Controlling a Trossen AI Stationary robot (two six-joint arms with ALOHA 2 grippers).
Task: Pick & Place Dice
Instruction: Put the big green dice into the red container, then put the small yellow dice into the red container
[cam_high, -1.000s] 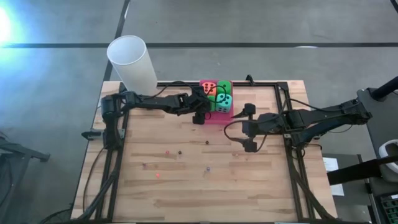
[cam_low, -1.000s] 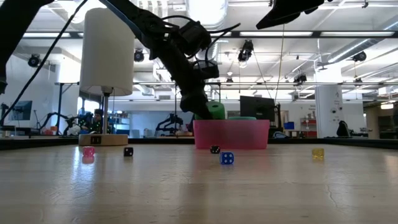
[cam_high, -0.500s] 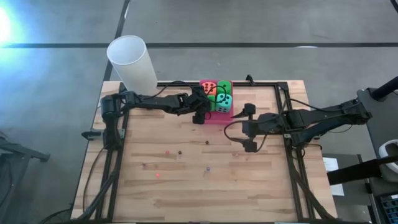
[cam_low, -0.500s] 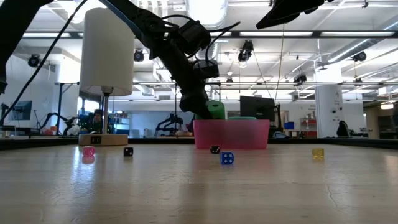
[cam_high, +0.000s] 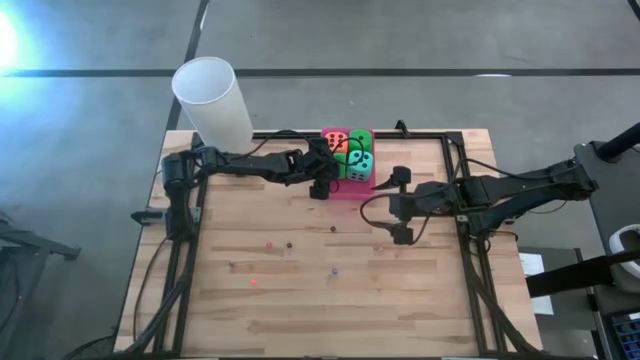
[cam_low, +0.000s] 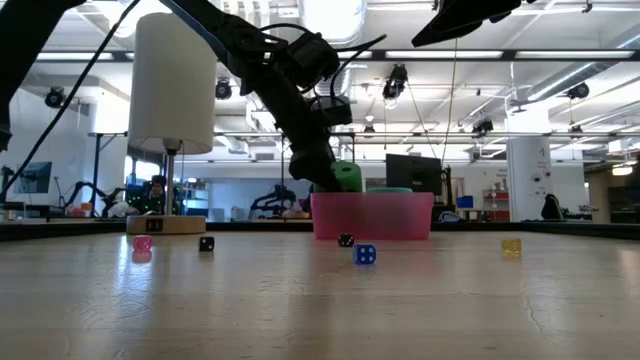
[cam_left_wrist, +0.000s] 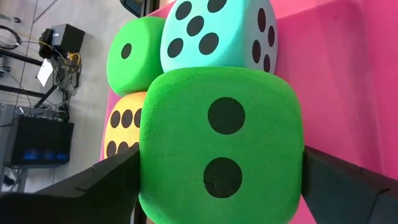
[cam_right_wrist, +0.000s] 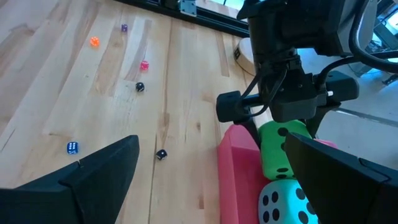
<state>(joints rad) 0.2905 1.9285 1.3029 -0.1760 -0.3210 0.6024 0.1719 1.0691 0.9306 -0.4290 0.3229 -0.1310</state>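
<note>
A pink tray stands at the table's far middle. In it lie an orange-red die, a green die and a teal die. My left gripper is at the tray's left side, open around the second green die, which shows two pips. The left wrist view has the teal die, the other green die and the orange die beyond it. My right gripper hovers open to the right of the tray, holding nothing. My left gripper is letting go of the green die between its two fingers, one finger by each of two opposite side faces. It comes from the table's left, slanting down. The die sits over the tray's pink floor, its top above the rim; whether it rests on anything is hidden.
A tall white cylinder on a round base stands at the far left corner. Several tiny dice lie scattered on the wood: blue, yellow, pink, black. A black frame borders the table.
</note>
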